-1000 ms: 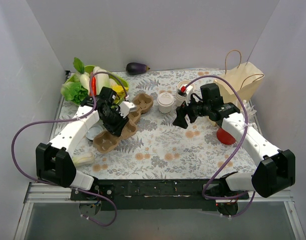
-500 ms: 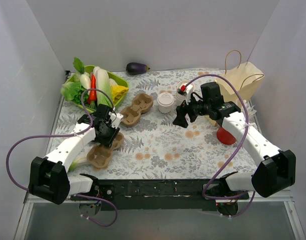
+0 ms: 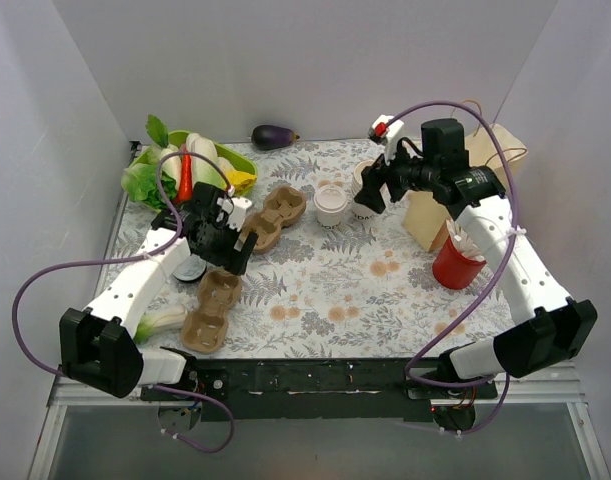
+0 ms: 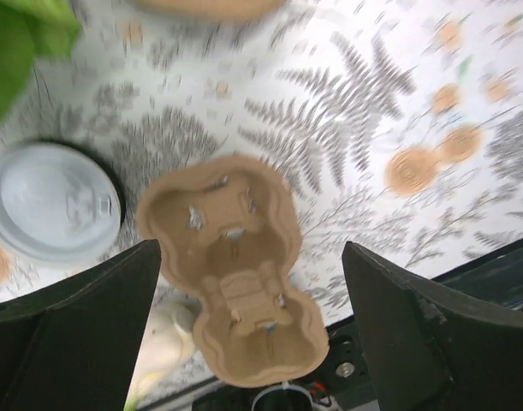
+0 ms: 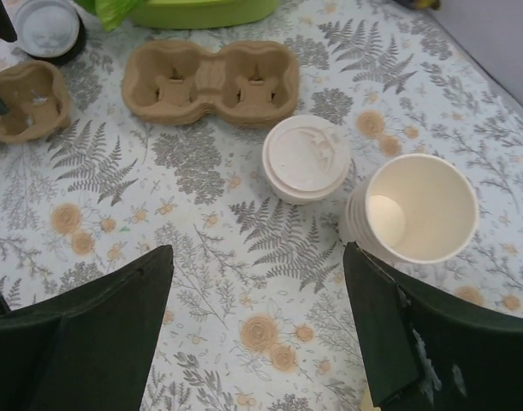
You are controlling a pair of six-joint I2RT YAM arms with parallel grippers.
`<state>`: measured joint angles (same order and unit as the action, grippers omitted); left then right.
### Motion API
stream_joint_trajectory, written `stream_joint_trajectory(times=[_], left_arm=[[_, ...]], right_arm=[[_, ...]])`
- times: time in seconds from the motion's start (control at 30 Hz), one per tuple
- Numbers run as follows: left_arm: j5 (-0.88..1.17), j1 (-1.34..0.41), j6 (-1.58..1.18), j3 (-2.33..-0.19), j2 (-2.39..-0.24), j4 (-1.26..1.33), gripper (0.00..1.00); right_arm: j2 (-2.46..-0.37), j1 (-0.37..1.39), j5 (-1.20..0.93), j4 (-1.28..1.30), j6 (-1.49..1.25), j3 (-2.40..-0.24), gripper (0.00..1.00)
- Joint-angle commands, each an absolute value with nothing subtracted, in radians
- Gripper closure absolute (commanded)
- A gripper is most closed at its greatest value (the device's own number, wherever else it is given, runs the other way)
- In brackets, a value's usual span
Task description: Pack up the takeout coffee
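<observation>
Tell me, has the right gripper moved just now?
Yes. The right gripper has swung toward the back wall: earlier it hung nearer than the coffee, now level with it.

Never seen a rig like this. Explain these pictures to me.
Two robot arms are bolted at the near edge of the table, each ending in a two-finger gripper. The wide picture is from a camera above and behind them; the other two are from wrist cameras looking past the fingers. On the table: two cardboard cup carriers, the lidded takeout coffee, a stack of lidless cups, a red cup of straws, a paper bag and vegetables. The left gripper is open above one carrier, the right gripper open near the coffee. Nothing is held.
</observation>
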<state>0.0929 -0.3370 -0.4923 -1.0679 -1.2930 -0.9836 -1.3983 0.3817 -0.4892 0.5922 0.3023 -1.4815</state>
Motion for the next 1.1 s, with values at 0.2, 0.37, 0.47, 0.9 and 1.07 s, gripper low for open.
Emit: stream_joint_trajectory(times=[0.2, 0.37, 0.47, 0.9, 1.07], left_arm=[[0.517, -0.347, -0.442, -1.345, -1.353, -0.888, 0.06], [0.499, -0.347, -0.428, -1.371, -1.39, -0.825, 0.06], [0.499, -0.345, -0.426, -1.37, -1.405, -0.804, 0.06], [0.515, -0.347, -0.433, -1.365, -1.416, -0.781, 0.06], [0.528, -0.345, -0.436, -1.364, -1.424, -0.778, 0.06]], right_arm=[[-1.373, 0.328, -0.39, 0.923, 0.592, -1.491, 0.24], [-1.358, 0.334, -0.275, 0.953, 0.77, -1.367, 0.44], [-1.364, 0.334, -0.189, 0.956, 0.905, -1.286, 0.57], [-1.405, 0.325, 0.227, 0.81, 1.005, -1.011, 0.82], [-1.405, 0.285, 0.304, 0.784, 1.0, -0.96, 0.82]])
